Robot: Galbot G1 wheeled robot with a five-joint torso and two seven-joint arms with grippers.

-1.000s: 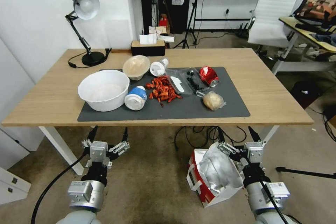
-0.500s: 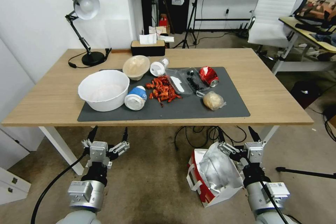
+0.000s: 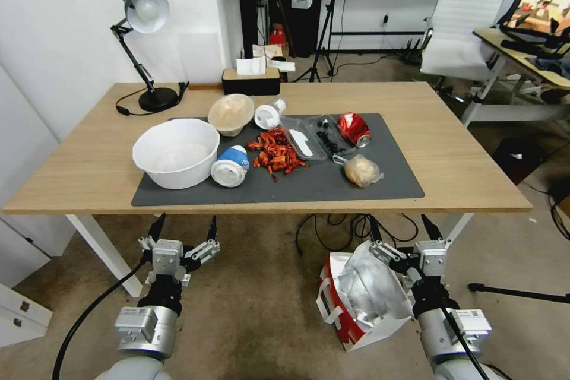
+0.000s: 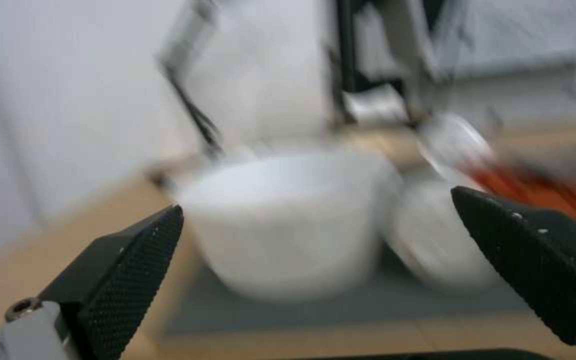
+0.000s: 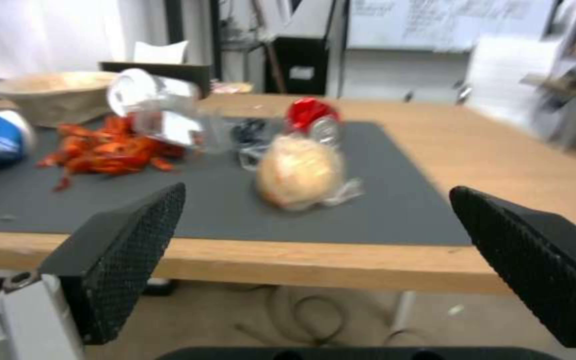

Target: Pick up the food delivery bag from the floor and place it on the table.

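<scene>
The food delivery bag (image 3: 363,294), white paper with red sides and a silver foil lining, stands open on the floor (image 3: 261,303) just in front of the table's (image 3: 469,160) near edge, right of centre. My right gripper (image 3: 401,224) is open, its fingers pointing up toward the table edge, right above the bag's far right rim and holding nothing. The right wrist view shows this gripper (image 5: 315,260) wide open and facing the table (image 5: 435,145). My left gripper (image 3: 185,224) is open over bare floor to the left, and in its wrist view the left gripper (image 4: 315,265) holds nothing.
On the dark mat (image 3: 392,184) lie a white bowl (image 3: 176,153), cups, red scraps (image 3: 274,154), a crushed can (image 3: 354,129) and a clear bag of beige food (image 3: 361,170). Black cables (image 3: 338,227) trail under the table. A tripod leg (image 3: 516,293) lies on the floor at right.
</scene>
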